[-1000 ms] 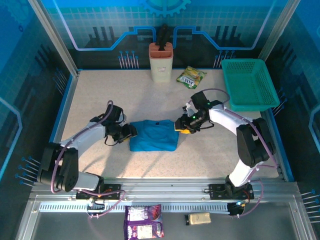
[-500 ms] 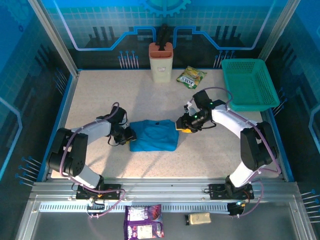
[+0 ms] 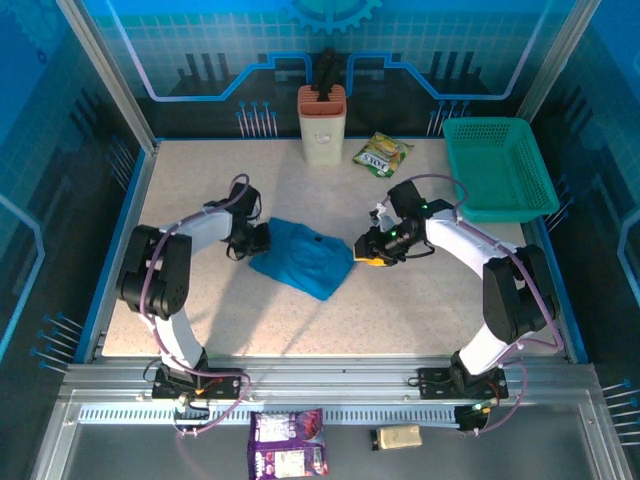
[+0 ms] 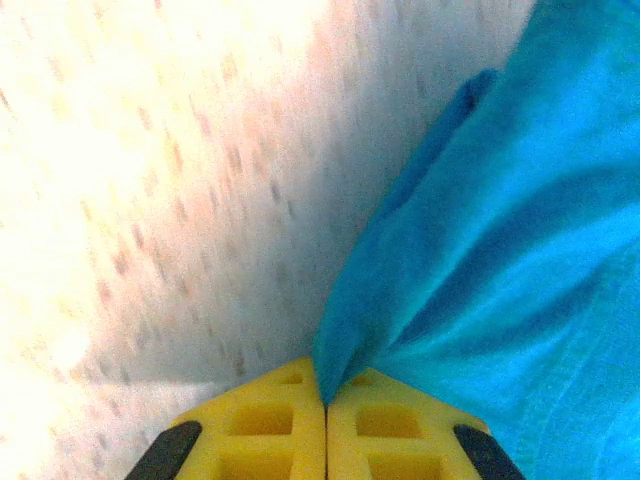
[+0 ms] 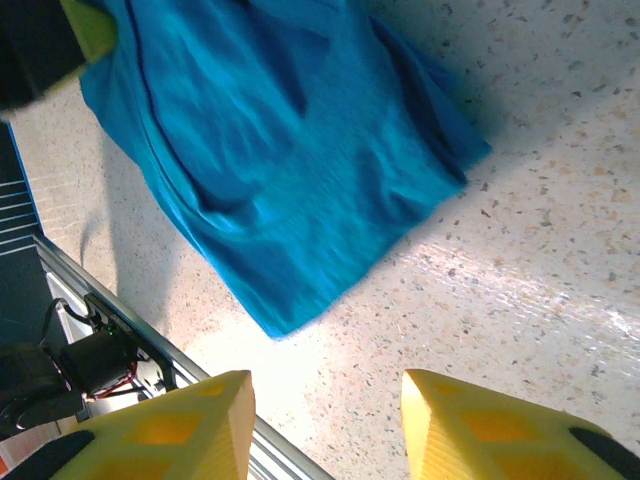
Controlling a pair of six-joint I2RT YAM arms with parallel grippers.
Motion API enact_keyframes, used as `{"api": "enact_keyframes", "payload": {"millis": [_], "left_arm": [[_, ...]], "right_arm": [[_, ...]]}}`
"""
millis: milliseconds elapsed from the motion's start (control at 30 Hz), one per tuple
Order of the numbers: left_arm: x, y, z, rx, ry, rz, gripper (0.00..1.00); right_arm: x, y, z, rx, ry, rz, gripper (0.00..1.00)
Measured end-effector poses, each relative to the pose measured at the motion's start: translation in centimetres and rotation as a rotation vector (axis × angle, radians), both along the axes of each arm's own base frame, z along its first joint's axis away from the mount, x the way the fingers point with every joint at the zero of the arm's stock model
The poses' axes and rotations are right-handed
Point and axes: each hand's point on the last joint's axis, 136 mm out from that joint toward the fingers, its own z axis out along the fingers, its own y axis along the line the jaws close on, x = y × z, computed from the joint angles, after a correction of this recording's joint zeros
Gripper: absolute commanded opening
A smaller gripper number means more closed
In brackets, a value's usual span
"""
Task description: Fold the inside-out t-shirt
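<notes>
Left wrist view: left gripper [image 4: 326,405], 2 yellow fingers pressed together, clamped on a fold at the edge of the blue t-shirt [image 4: 500,220]. Cloth spreads up and to the right from the pinch; bare speckled table [image 4: 150,150] lies to the left.

Right wrist view: right gripper [image 5: 325,392], 2 yellow fingers apart, nothing btwn them, over bare tabletop. T-shirt lies just beyond the tips, its nearest corner close but not touching them.

Top external view: 2 arms, 1 t-shirt, rumpled in a rough diamond near table centre, btwn the 2 grippers. Left gripper sits at the shirt's left corner; right gripper is just off its right edge.

Other items on the table:
- 1 teal basket [image 3: 498,168], far-right corner
- 1 green snack packet [image 3: 382,154], far edge
- 1 beige holder [image 3: 322,123] w/ a dark item standing in it, far edge

Below the near rail: 1 purple packet [image 3: 287,443], 1 small tan item [image 3: 398,436].

Open room: wide bare strip btwn shirt and near edge, plus bare patches at far left and near right. Shirt is well apart from every table edge.
</notes>
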Motion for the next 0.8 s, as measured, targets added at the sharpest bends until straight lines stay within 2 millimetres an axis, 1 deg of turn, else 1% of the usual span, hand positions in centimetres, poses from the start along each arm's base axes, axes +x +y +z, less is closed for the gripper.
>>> {"api": "enact_keyframes", "payload": {"millis": [33,133,333,400,500,600,800], "left_arm": [[0.9,0.5,0.0,0.008,-0.007,0.007,0.06],[3.7,3.1,0.2,0.032,-0.022,0.055,0.06],[8.7,9.9,1.5,0.072,-0.063,0.171,0.05],[10.5,12.5,2.0,0.081,-0.086,0.203,0.05],[12.6,16.0,2.3,0.103,-0.104,0.239,0.05],[13.8,19.1,2.3,0.125,-0.105,0.266,0.05],[14.1,24.9,2.1,0.185,-0.087,0.306,0.06]], "right_arm": [[0.0,-0.1,0.0,-0.001,0.002,-0.002,0.42],[0.1,-0.6,-0.1,-0.005,0.007,-0.009,0.42],[0.2,-1.7,0.1,-0.01,0.01,-0.027,0.42],[0.2,-2.0,0.2,-0.01,0.01,-0.033,0.42],[0.2,-2.3,0.2,-0.013,0.013,-0.038,0.42],[0.0,-2.5,0.2,-0.018,0.022,-0.036,0.42],[0.3,-2.6,0.9,-0.019,0.02,-0.033,0.41]]}}
